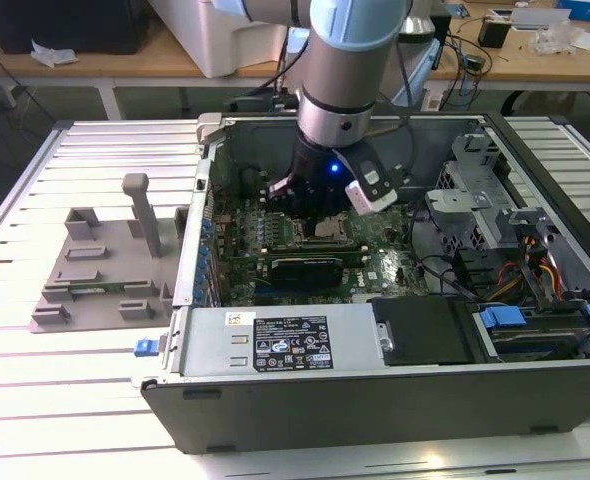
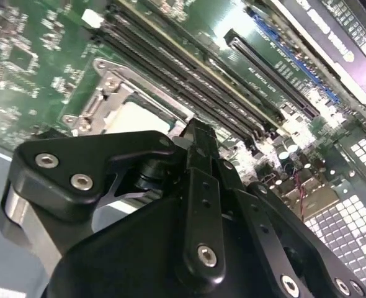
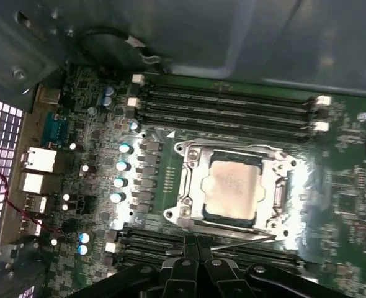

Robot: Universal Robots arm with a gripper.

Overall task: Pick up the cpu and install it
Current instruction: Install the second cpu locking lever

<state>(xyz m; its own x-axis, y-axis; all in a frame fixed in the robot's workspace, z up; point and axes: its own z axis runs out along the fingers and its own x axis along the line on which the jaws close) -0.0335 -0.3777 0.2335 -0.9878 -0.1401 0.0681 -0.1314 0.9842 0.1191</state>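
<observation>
The cpu (image 3: 232,187) is a small flat square chip with a silver-grey metal top and a darker rim. In the first wrist view it lies flat and level inside the metal socket frame (image 3: 189,186) on the green motherboard (image 3: 344,198), square with the frame. In the second wrist view its pale top (image 2: 135,118) shows partly, seated in the same frame

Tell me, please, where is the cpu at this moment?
In the first wrist view the cpu lies inside the metal socket frame on the motherboard, between two banks of memory slots, with the gripper beside it.
</observation>
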